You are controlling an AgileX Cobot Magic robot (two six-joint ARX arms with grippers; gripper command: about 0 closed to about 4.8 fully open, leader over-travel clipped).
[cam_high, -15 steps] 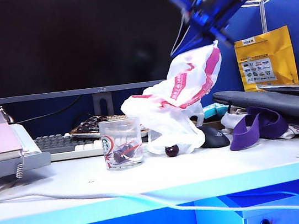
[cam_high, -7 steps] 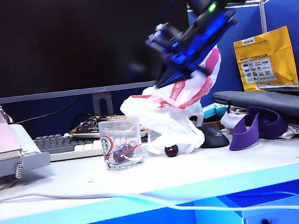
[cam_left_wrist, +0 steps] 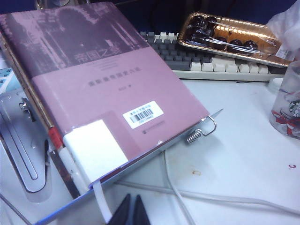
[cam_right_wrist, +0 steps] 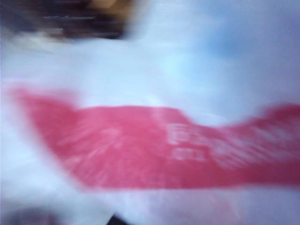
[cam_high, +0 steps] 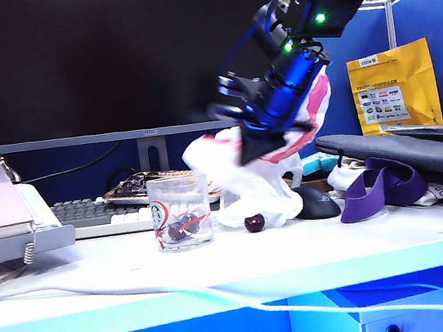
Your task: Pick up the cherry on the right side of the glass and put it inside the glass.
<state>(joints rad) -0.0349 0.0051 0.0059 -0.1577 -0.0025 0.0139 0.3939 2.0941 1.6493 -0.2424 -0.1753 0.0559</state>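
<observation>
The exterior view shows the cherry point(cam_high: 254, 223) on the surface right of the glass point(cam_high: 181, 212), the right gripper point(cam_high: 251, 152) above, jaws pressed together. Left wrist view shows the left gripper point(cam_left_wrist: 131, 211) closed beside a book point(cam_left_wrist: 93, 93); right wrist view only blurred bag point(cam_right_wrist: 154, 145).

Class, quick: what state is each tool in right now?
Left tool: shut, holding nothing, beside the book.
Right tool: shut, empty, against the plastic bag above the cherry.

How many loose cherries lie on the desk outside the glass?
1. The cherry sits on the desk just right of the glass, at the foot of the plastic bag. The bag could hide others; dark fruit also shows inside the glass.
</observation>
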